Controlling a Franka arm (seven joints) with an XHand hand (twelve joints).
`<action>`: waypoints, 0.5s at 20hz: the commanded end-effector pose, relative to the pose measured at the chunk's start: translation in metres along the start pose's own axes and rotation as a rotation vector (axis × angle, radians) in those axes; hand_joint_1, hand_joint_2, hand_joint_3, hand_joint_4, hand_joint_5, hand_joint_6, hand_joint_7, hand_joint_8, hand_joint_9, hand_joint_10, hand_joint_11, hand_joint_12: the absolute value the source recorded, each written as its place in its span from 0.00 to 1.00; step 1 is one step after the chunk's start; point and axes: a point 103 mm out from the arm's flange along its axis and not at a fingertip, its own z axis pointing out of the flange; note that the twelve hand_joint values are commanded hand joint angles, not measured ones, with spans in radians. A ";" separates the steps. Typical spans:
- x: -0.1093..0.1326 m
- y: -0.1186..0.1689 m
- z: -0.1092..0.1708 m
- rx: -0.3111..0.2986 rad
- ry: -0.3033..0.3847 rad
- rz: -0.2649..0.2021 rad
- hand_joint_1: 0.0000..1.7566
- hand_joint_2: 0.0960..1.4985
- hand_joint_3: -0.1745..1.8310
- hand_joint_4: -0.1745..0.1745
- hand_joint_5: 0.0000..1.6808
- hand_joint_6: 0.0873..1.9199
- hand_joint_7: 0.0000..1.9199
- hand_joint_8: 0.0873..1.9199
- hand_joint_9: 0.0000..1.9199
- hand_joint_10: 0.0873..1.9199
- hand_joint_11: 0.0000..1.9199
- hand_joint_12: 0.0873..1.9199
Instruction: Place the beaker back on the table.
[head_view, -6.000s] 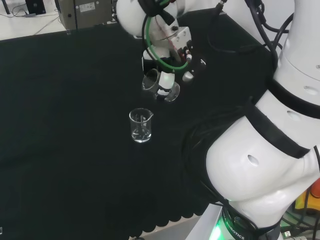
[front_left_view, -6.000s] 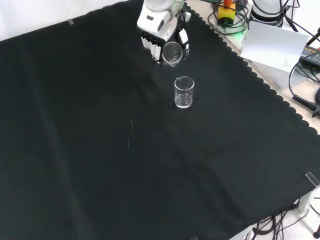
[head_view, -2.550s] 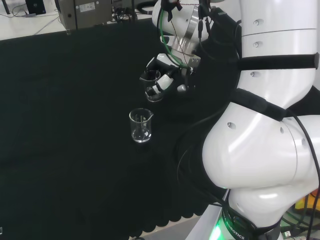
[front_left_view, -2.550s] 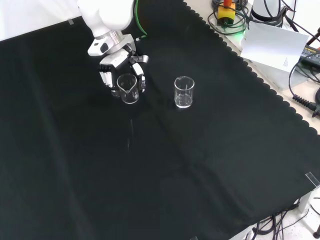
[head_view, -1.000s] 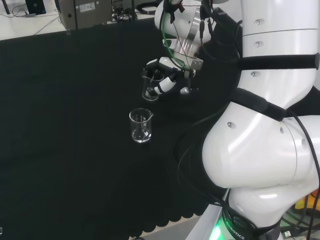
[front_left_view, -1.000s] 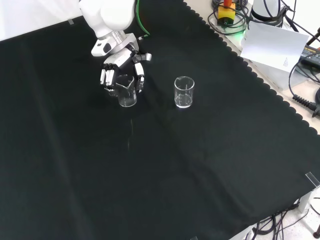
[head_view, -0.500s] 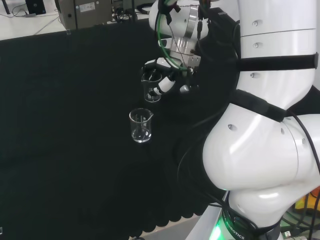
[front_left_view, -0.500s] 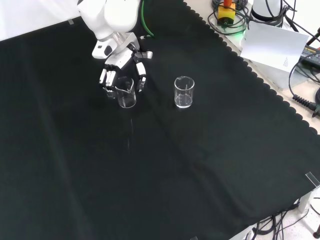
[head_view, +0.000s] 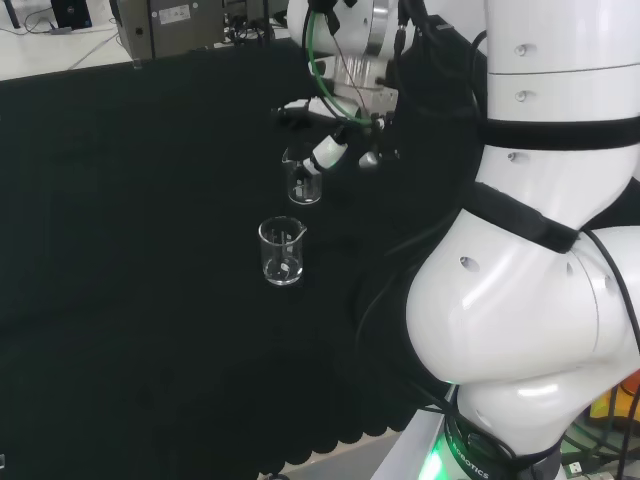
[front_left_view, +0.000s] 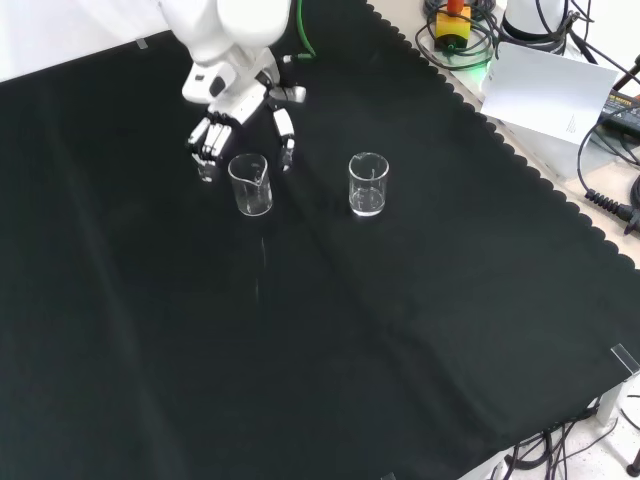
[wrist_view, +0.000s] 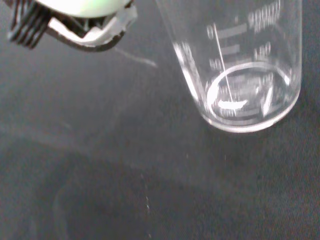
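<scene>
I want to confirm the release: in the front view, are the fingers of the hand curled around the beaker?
No, the hand is open above the beaker, which stands on the cloth.

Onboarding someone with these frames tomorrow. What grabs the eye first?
Probably the robot hand, open with fingers spread, just above a clear beaker that stands upright on the black cloth at the front view's upper left. Next, a second clear beaker to its right, standing apart. In the head view, the arm's big white links dominate the right side.
</scene>
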 end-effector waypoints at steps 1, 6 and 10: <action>0.027 -0.041 -0.055 -0.060 -0.022 0.038 0.47 0.35 0.33 0.37 0.13 0.00 0.03 0.29 0.26 0.00 0.00 0.73; 0.046 -0.075 -0.068 -0.087 -0.012 0.087 0.46 0.35 0.33 0.37 0.14 0.00 0.04 0.29 0.28 0.00 0.00 0.75; 0.060 -0.099 -0.073 -0.092 -0.009 0.120 0.46 0.35 0.33 0.35 0.14 0.00 0.07 0.30 0.29 0.00 0.02 0.75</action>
